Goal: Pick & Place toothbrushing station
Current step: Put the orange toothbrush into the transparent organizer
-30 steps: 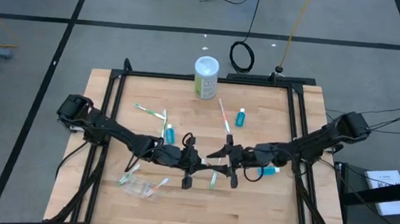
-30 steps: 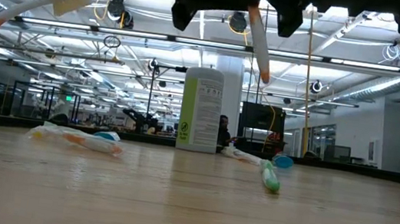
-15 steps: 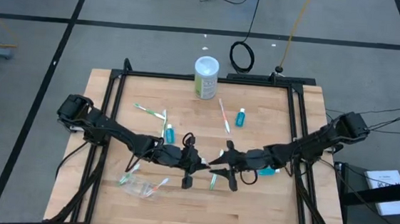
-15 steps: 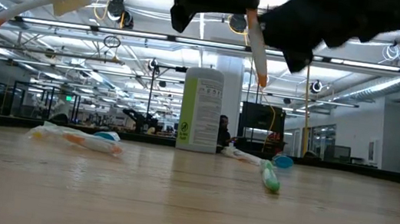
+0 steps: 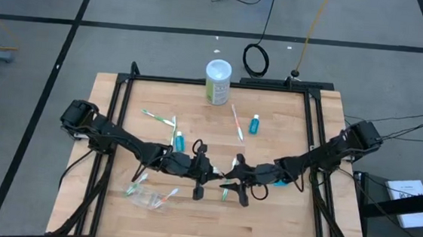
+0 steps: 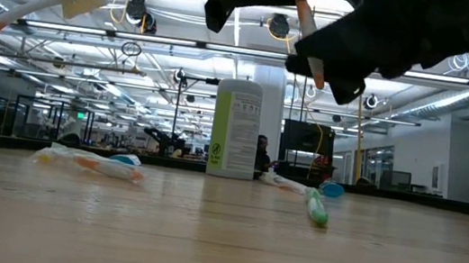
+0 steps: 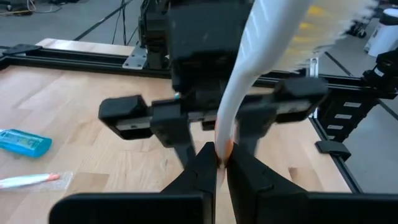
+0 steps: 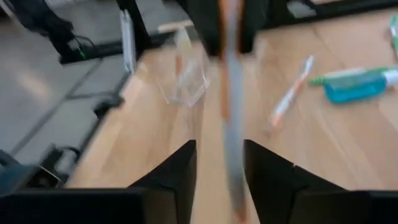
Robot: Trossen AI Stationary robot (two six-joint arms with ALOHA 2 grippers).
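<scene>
White-and-orange thin toothbrush hangs above the wooden table, clamped in the left pincer. Right pincer, fingers apart, straddles it. Closing off-centre could twist the toothbrush loose during handover.

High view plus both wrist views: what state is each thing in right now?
left gripper, shut on the held toothbrush, raised over mid-table.
held toothbrush, upright, off the table.
right gripper, open, fingers either side of that toothbrush.
canister, upright, at the table's back edge.
teal tube, lying flat.
clear cup, on the table, untouched; upright or tipped, cannot tell.
</scene>
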